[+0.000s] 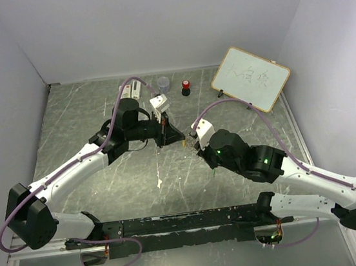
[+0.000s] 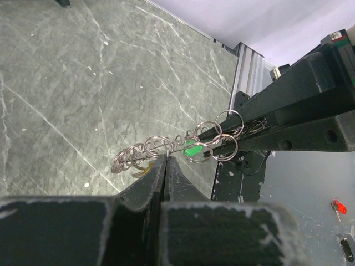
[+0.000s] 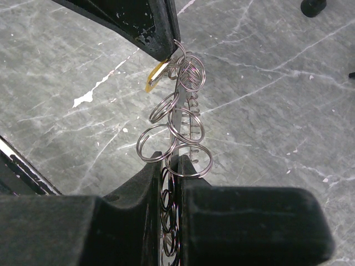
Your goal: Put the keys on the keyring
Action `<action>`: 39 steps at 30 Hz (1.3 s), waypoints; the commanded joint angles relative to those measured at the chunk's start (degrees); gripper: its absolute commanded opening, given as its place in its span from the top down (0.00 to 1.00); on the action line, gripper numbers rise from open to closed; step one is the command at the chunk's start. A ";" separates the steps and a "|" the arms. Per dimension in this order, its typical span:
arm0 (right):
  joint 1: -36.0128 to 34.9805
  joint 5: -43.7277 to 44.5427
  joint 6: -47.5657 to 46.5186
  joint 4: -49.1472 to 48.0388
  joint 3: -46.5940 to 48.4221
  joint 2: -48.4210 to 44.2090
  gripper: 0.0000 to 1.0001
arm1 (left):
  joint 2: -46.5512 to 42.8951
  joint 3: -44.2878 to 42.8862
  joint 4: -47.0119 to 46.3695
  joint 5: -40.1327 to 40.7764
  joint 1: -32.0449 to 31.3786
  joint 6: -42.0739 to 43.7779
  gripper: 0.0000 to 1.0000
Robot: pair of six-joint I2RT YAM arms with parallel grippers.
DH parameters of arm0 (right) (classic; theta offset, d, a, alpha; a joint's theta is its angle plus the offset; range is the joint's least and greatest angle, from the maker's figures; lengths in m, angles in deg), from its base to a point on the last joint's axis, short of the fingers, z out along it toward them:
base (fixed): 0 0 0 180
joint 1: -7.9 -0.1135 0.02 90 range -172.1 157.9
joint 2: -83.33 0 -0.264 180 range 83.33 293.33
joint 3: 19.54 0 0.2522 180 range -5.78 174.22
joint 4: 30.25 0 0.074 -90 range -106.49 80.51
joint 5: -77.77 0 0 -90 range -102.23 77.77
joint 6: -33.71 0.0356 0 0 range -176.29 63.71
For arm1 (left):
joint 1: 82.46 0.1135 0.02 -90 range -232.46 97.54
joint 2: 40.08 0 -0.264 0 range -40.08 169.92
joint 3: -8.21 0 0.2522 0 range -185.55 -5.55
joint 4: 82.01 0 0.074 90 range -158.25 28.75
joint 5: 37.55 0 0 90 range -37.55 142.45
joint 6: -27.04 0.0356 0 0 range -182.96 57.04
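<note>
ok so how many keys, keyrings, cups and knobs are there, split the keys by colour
tiny yellow-orange-headed key: 1
tiny bright green-headed key: 1
large silvery metal keyring fringed with small rings: 1
grey round cup: 1
red-capped black knob: 1
total: 5

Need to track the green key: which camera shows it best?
Left wrist: the green key shows bright among the keyring loops. Right wrist shows the keyring but no green; from above, the key is too small to tell.
</note>
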 commanded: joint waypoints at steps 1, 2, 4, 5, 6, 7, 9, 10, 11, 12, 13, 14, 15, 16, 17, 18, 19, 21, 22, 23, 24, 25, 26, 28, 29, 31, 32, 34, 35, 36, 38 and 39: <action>-0.52 1.56 0.30 -1.16 2.26 -0.18 1.00 | -0.37 -1.98 -0.12 -1.95 0.15 0.43 0.93; -0.60 1.63 0.36 -1.22 2.28 -0.15 1.00 | -0.41 -1.91 -0.10 -1.99 0.09 0.42 0.93; -0.56 1.65 0.35 -1.25 2.22 -0.14 1.00 | -0.38 -1.93 0.01 -2.18 0.08 0.42 0.93; -0.63 1.66 0.34 -1.30 2.26 -0.10 1.00 | -0.26 -1.97 0.08 -2.25 0.11 0.42 0.93; -0.64 1.67 0.41 -1.24 2.29 -0.17 1.00 | -0.24 -1.98 0.21 -2.29 0.16 0.46 0.93; -0.73 1.72 0.42 -1.23 2.23 -0.12 1.00 | -0.24 -1.94 0.19 -2.36 0.14 0.43 0.93; -0.77 1.82 0.54 -1.23 2.18 -0.09 1.00 | -0.16 -1.89 -0.03 -2.62 0.08 0.29 0.93; -0.86 1.83 0.53 -1.28 2.18 -0.05 1.00 | -0.08 -1.97 -0.10 -2.73 0.06 0.25 0.93; -0.82 1.90 0.51 -1.25 2.18 -0.09 1.00 | 0.04 -2.02 -0.11 -2.84 0.03 0.18 0.93; -0.88 1.91 0.51 -1.23 2.22 -0.09 1.00 | 0.10 -2.05 -0.03 -2.83 0.03 0.16 0.93; -0.90 1.99 0.55 -1.17 2.26 -0.03 1.00 | 0.19 -2.11 -0.03 -2.83 -0.08 0.20 0.93; -0.90 2.02 0.56 -1.15 2.27 -0.04 1.00 | 0.24 -2.15 -0.07 -2.83 -0.18 0.23 0.93; -1.05 2.08 0.55 -1.16 2.27 -0.08 1.00 | 0.28 -2.15 -0.12 -2.90 -0.20 0.18 0.93; -1.00 2.09 0.56 -1.18 2.27 -0.02 1.00 | 0.37 -2.22 -0.10 -2.96 -0.24 0.16 0.93; -1.06 2.16 0.64 -1.17 2.27 -0.07 1.00 | 0.37 -2.24 -0.12 -2.98 -0.33 0.09 0.93; -1.08 2.18 0.60 -1.09 2.31 -0.15 1.00 | 0.37 -2.24 -0.18 -3.00 -0.37 0.07 0.93; -1.12 2.20 0.63 -1.12 2.27 -0.11 1.00 | 0.45 -2.24 -0.09 -2.96 -0.50 0.07 0.93; -1.23 2.18 0.63 -1.07 2.20 -0.10 1.00 | 0.54 -2.24 -0.04 -2.87 -0.57 0.07 0.93; -1.19 2.18 0.72 -1.06 2.18 -0.16 1.00 | 0.55 -2.32 0.10 -2.83 -0.63 0.07 0.93; -1.25 2.24 0.73 -1.10 2.18 -0.17 1.00 | 0.62 -2.40 0.18 -2.70 -0.67 0.07 0.93; -1.27 2.26 0.71 -1.03 2.18 -0.13 1.00 | 0.63 -2.42 0.16 -2.59 -0.63 0.15 0.93; -1.33 2.27 0.73 -1.01 2.18 -0.19 1.00 | 0.64 -2.54 0.25 -2.59 -0.66 0.16 0.93; -1.34 2.33 0.73 -1.04 2.11 -0.23 1.00 | 0.71 -2.59 0.39 -2.52 -0.63 0.20 0.93; -1.49 2.35 0.78 -0.98 2.14 -0.28 1.00 | 0.79 -2.68 0.56 -2.35 -0.67 0.24 0.93; -1.58 2.43 0.88 -0.95 2.10 -0.31 1.00 | 0.81 -2.83 0.67 -2.28 -0.65 0.25 0.93; -1.66 2.56 0.83 -0.89 2.09 -0.49 1.00 | 0.96 -3.03 0.94 -2.21 -0.70 0.25 0.93; -1.71 2.58 0.89 -0.93 2.05 -0.47 1.00 | 1.00 -3.15 1.12 -2.21 -0.71 0.25 0.93; -1.83 2.68 0.91 -0.83 2.05 -0.47 1.00 | 1.21 -3.29 1.29 -2.05 -0.69 0.18 0.93; -1.83 2.78 0.91 -0.81 1.94 -0.51 1.00 | 1.20 -3.44 1.49 -1.97 -0.68 0.16 0.93; -1.88 2.87 0.95 -0.85 1.92 -0.59 1.00 | 1.30 -3.54 1.64 -1.91 -0.64 0.16 0.93; -2.09 3.01 0.91 -0.84 1.87 -0.62 1.00 | 1.47 -3.79 2.09 -1.74 -0.69 0.11 0.93; -2.07 3.06 0.91 -0.80 1.83 -0.70 1.00 | 1.53 -3.96 2.39 -1.83 -0.63 0.15 0.93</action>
